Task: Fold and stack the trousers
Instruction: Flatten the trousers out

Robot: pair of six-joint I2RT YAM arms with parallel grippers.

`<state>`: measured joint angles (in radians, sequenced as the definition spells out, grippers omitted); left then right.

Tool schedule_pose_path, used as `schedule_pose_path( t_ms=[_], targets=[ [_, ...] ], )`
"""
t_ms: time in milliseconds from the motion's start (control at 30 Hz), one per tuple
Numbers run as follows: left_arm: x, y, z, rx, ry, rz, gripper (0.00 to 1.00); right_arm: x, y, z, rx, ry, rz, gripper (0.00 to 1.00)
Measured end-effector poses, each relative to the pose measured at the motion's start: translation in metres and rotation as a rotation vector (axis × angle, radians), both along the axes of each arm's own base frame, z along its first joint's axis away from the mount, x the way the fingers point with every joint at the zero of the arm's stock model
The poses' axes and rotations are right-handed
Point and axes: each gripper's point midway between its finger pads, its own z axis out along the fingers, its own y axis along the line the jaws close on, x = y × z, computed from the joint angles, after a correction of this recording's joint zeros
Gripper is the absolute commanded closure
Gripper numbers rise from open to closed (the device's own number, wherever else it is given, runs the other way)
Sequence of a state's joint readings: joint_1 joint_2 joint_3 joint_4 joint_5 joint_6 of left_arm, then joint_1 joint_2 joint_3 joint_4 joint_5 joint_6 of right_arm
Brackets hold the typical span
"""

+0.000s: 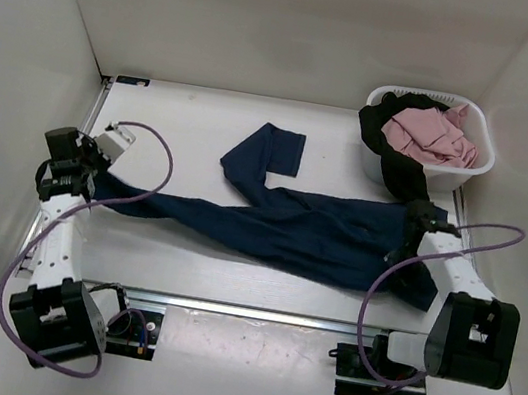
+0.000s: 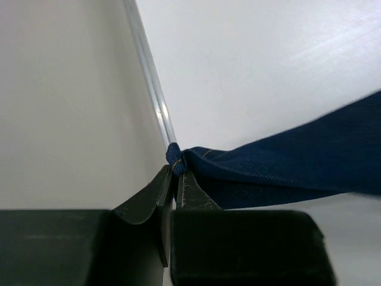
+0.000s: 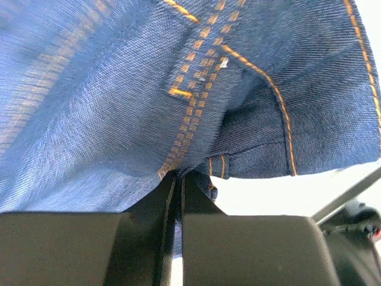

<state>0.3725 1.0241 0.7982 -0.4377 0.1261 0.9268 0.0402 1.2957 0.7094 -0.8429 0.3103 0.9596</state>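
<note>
The dark navy trousers (image 1: 289,227) lie stretched across the table, one leg bent back toward the far side. At the far left, my left gripper (image 1: 90,179) is shut on a leg hem; in the left wrist view the blue hem edge (image 2: 174,156) sits pinched between the fingertips of the left gripper (image 2: 177,173), and the leg runs off to the right. My right gripper (image 1: 408,244) is shut on the waist end; in the right wrist view denim with tan stitching (image 3: 196,83) fills the frame, and a fold of it is clamped in the right gripper (image 3: 178,176).
A white laundry basket (image 1: 478,157) stands at the back right holding a pink garment (image 1: 427,134), with a black garment (image 1: 392,158) draped over its front rim. White walls close in on both sides. A metal rail (image 1: 255,311) runs along the near edge.
</note>
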Motion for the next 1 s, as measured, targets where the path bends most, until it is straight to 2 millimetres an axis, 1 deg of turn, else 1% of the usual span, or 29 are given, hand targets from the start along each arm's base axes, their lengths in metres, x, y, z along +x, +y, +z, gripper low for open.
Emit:
schedule_pose_path(
  t_ms=[33,100,133,200,233,300,400,500,567,600,633,667,700,733,800,833,867,900,933,967,1000],
  targets=[
    [0.006,0.004,0.004,0.003,-0.008,0.006,0.86,0.012,-0.006,0.008,-0.016,-0.026,-0.002,1.00],
    [0.017,0.014,0.013,-0.005,-0.022,0.018,0.86,0.042,-0.021,0.031,-0.047,-0.099,-0.010,1.00],
    [0.023,0.020,0.018,-0.016,-0.031,0.027,0.86,0.054,-0.026,0.041,-0.056,-0.131,-0.015,1.00],
    [0.036,0.024,0.027,-0.055,-0.054,0.016,0.86,0.078,-0.032,0.063,-0.051,-0.210,-0.022,1.00],
    [0.042,0.025,0.033,-0.074,-0.067,0.002,0.86,0.085,-0.033,0.071,-0.044,-0.237,-0.020,1.00],
    [0.051,0.023,0.043,-0.096,-0.094,-0.032,0.86,0.090,-0.035,0.078,-0.029,-0.267,-0.018,1.00],
    [0.060,0.017,0.060,-0.116,-0.134,-0.084,0.86,0.087,-0.037,0.083,-0.015,-0.262,-0.011,1.00],
    [0.066,0.014,0.075,-0.118,-0.172,-0.118,0.86,0.096,-0.040,0.102,-0.021,-0.293,0.006,1.00],
    [0.066,0.014,0.076,-0.115,-0.178,-0.121,0.86,0.102,-0.042,0.114,-0.029,-0.331,0.015,1.00],
    [0.065,0.015,0.074,-0.109,-0.178,-0.122,0.86,0.101,-0.042,0.116,-0.030,-0.343,0.015,1.00],
    [0.062,0.015,0.068,-0.104,-0.172,-0.120,0.86,0.095,-0.041,0.114,-0.029,-0.349,0.014,1.00],
    [0.056,0.016,0.058,-0.096,-0.159,-0.115,0.86,0.085,-0.040,0.108,-0.027,-0.337,0.010,1.00],
    [0.045,0.017,0.041,-0.090,-0.129,-0.105,0.84,0.073,-0.040,0.100,-0.022,-0.321,-0.003,1.00],
    [0.034,0.018,0.022,-0.089,-0.089,-0.090,0.80,0.056,-0.040,0.088,-0.011,-0.290,-0.027,0.88],
    [0.010,0.019,-0.018,-0.089,0.010,-0.057,0.70,0.026,-0.041,0.062,0.009,-0.224,-0.079,0.87],
    [-0.003,0.020,-0.038,-0.098,0.069,-0.032,0.61,0.009,-0.041,0.047,0.018,-0.178,-0.111,0.86],
    [-0.017,0.023,-0.055,-0.105,0.126,-0.003,0.51,-0.007,-0.042,0.034,0.024,-0.134,-0.143,0.75],
    [-0.030,0.027,-0.068,-0.108,0.173,0.033,0.38,-0.022,-0.043,0.021,0.027,-0.094,-0.173,0.66],
    [-0.042,0.032,-0.077,-0.115,0.212,0.071,0.29,-0.035,-0.043,0.012,0.028,-0.055,-0.198,0.61],
    [-0.051,0.034,-0.081,-0.118,0.240,0.094,0.22,-0.045,-0.043,0.007,0.030,-0.028,-0.218,0.56],
    [-0.060,0.038,-0.084,-0.123,0.266,0.124,0.22,-0.050,-0.042,0.004,0.031,-0.011,-0.228,0.56]
  ],
)
